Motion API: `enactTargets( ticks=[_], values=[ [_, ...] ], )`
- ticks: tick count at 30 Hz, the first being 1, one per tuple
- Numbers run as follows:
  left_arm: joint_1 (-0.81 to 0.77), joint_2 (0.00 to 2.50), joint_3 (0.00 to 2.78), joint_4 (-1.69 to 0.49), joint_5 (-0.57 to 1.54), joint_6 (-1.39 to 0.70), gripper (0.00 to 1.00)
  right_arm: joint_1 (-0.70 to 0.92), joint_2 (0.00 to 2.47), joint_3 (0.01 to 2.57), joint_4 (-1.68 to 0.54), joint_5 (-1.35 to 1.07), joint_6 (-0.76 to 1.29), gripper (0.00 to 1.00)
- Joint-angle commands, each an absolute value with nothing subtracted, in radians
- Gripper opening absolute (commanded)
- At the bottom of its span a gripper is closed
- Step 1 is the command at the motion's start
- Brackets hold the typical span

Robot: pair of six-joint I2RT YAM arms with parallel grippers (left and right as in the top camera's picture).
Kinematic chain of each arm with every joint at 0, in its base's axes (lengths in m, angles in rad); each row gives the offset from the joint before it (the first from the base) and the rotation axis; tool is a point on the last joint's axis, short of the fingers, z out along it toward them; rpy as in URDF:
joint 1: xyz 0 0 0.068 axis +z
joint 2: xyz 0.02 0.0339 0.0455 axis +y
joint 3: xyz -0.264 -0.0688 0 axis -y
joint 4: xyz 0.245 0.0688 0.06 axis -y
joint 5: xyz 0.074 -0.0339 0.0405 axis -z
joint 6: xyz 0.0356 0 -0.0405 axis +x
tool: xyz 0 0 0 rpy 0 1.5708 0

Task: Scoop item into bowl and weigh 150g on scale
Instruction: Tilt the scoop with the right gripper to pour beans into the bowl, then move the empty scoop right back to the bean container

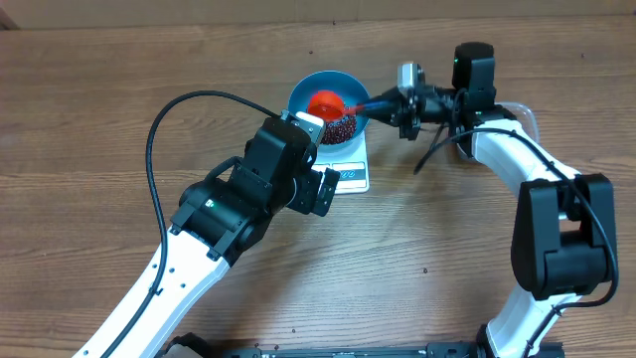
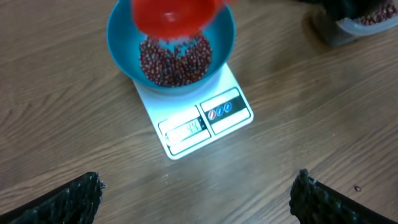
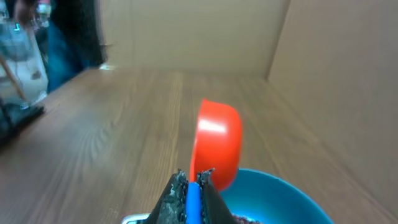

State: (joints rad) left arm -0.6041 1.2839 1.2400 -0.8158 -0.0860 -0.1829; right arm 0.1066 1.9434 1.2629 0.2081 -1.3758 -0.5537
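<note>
From overhead, the left claw (image 2: 196, 198) hangs spread wide above the brown wood-grain counter (image 2: 323, 124), at 7 o'clock of the round sky-blue plastic bowl (image 2: 124, 46); the bowl sits on the far half of the small flat white rectangular kitchen scale (image 2: 208, 121), with a pile of small dark red-maroon beans (image 2: 177, 62) in its bottom; above them a bright orange-red plastic scoop (image 3: 217, 146) is tipped sideways, its blue handle pinched in the right claw (image 3: 193, 190), which reaches in from 3 o'clock.
</note>
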Motion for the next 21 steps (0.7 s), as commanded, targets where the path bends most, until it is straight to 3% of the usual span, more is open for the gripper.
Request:
enactTargets(
  ticks=[1, 4, 10, 18, 21],
  values=[
    [-0.603, 1.29, 1.241, -0.812, -0.078, -0.179, 1.0, 0.11, 1.943, 1.271, 0.371, -1.243, 0.056, 0.04],
    [-0.603, 1.29, 1.241, -0.812, -0.078, -0.179, 0.99, 0.109, 1.943, 1.271, 0.492, -1.097, 0.324, 0.04],
    [-0.603, 1.29, 1.241, -0.812, -0.078, -0.179, 1.0, 0.09, 1.928, 1.308, 0.491, -1.066, 0.524, 0.04],
    [-0.603, 1.29, 1.241, -0.812, -0.078, -0.179, 1.0, 0.043, 1.785, 1.318, 0.193, -0.89, 0.49, 0.04],
    [-0.603, 1.29, 1.241, -0.812, -0.078, -0.179, 1.0, 0.02, 1.697, 1.318, -0.031, -0.749, 0.403, 0.04]
  ],
)
